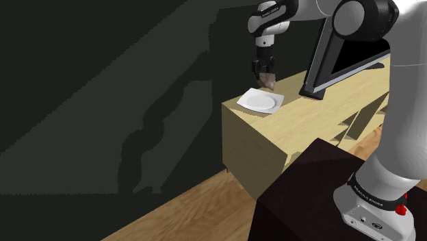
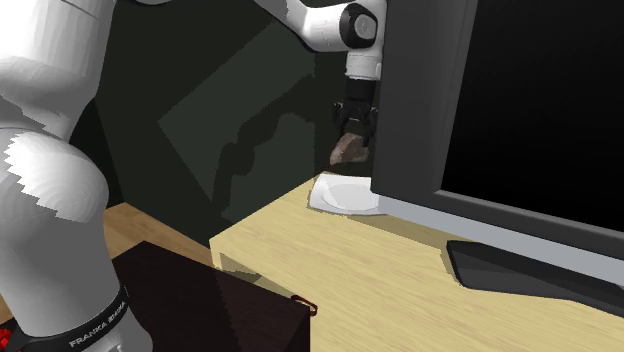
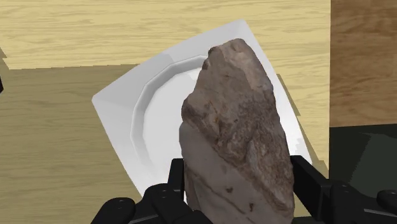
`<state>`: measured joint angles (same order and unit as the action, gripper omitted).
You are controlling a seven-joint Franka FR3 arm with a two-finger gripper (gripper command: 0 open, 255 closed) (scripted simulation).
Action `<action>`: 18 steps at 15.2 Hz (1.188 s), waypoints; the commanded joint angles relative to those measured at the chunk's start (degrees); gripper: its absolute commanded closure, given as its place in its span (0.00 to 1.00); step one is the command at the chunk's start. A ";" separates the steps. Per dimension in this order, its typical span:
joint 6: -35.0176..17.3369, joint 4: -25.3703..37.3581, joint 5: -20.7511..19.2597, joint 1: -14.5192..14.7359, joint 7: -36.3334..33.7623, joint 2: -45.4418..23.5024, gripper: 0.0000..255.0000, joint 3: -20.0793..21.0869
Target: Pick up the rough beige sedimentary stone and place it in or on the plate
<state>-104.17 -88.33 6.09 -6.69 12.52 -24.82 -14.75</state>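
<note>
The arm [image 1: 407, 103] was white, with rounded links and dark grey joints [image 1: 356, 17]. A black band [image 1: 373, 192] near its base carried white lettering, beside a small red mark [image 1: 404, 199]. The end effector [image 1: 265, 81] was all black.

Shoulder view: high, behind the dark stand [image 1: 301, 202], facing down and left over the wooden cabinet [image 1: 274, 140] toward the dark wall [image 1: 102, 82]. Second exterior view: low, near the arm's base [image 2: 60, 250], facing across the cabinet top past the monitor [image 2: 500, 100]. Wrist view: close above, looking down; all three views share the white plate [image 3: 121, 121].
</note>
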 commanded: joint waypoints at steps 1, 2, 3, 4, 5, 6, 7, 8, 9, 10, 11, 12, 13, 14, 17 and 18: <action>-0.37 1.16 0.35 0.04 -0.29 -1.53 1.00 0.24; -1.04 0.70 0.41 0.04 -0.25 -1.74 1.00 0.28; -1.70 0.25 0.48 0.04 -0.20 -1.96 1.00 0.31; -2.36 -0.19 0.54 0.04 -0.16 -2.19 1.00 0.34; -3.01 -0.61 0.61 0.03 -0.11 -2.43 1.00 0.38; -3.66 -1.01 0.69 0.02 -0.07 -2.68 1.00 0.42; -4.30 -1.40 0.76 0.02 -0.02 -2.94 1.00 0.45; -4.94 -1.77 0.84 0.01 0.03 -3.22 1.00 0.49; -5.57 -2.12 0.92 -0.01 0.08 -3.50 1.00 0.54; -6.19 -2.47 1.00 -0.02 0.13 -3.80 1.00 0.58; -6.82 -2.79 1.09 -0.04 0.18 -4.10 1.00 0.62; -7.43 -3.10 1.18 -0.06 0.24 -4.41 1.00 0.67; -8.05 -3.40 1.27 -0.08 0.29 -4.74 1.00 0.72; -8.65 -3.68 1.36 -0.10 0.34 -5.07 1.00 0.77; -10.45 -4.45 1.65 -0.18 0.51 -6.13 1.00 0.93; -10.71 -4.56 1.69 -0.19 0.54 -6.28 1.00 0.95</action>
<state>-114.36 -92.70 7.69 -6.87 13.01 -30.83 -13.84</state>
